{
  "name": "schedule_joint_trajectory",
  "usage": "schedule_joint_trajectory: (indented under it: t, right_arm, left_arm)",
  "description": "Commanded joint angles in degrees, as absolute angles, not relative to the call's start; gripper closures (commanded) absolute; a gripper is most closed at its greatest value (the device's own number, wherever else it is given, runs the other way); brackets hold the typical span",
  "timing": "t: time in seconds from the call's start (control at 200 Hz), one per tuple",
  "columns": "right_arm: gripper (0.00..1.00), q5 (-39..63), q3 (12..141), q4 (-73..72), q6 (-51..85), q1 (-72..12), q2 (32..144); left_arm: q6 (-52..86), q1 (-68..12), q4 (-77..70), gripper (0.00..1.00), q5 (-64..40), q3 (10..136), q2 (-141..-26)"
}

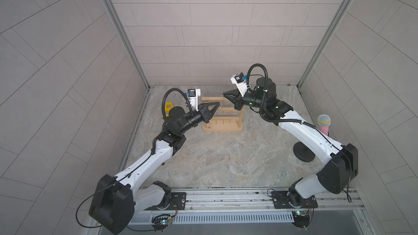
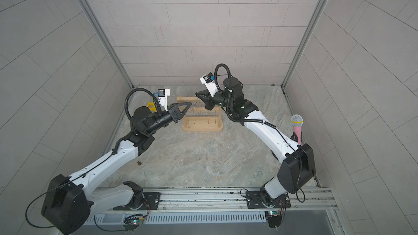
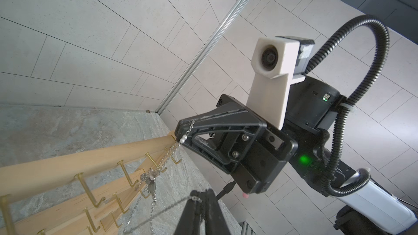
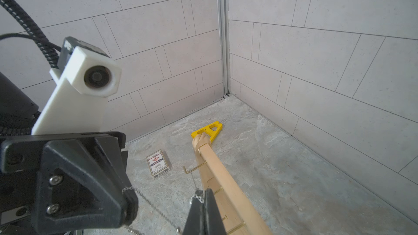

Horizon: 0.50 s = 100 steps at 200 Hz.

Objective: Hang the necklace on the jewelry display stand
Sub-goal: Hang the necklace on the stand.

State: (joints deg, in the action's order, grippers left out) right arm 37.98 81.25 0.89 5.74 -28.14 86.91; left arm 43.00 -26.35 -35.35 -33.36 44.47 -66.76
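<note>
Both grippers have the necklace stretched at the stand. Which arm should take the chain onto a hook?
Right, probably. The right gripper pinches the necklace close beside the top bar's brass hooks on the jewelry display stand; the left gripper holds its end out in front, farther from them.

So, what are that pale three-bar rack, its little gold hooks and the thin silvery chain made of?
Pale three-bar rack: looks like unpainted light wood, matte, faint grain. Gold hooks: probably brass-toned metal wire, shiny. Silvery chain necklace: fine metal links with pearl-like white beads.
</note>
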Motion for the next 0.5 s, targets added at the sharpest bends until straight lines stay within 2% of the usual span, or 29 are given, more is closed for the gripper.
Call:
schedule_joint_trajectory:
  t: [0.0,0.495]
  right_arm:
    - [1.0,40.04,83.62,1.83,3.99,-27.63,88.04]
    - [1.0,40.69,84.65,2.63,4.13,-25.52,89.59]
  left_arm:
    - [43.17,-25.84,-38.76,0.89,-33.96,46.41,-66.75]
    - [44.33,-25.68,-40.98,0.89,-34.82,46.42,-69.04]
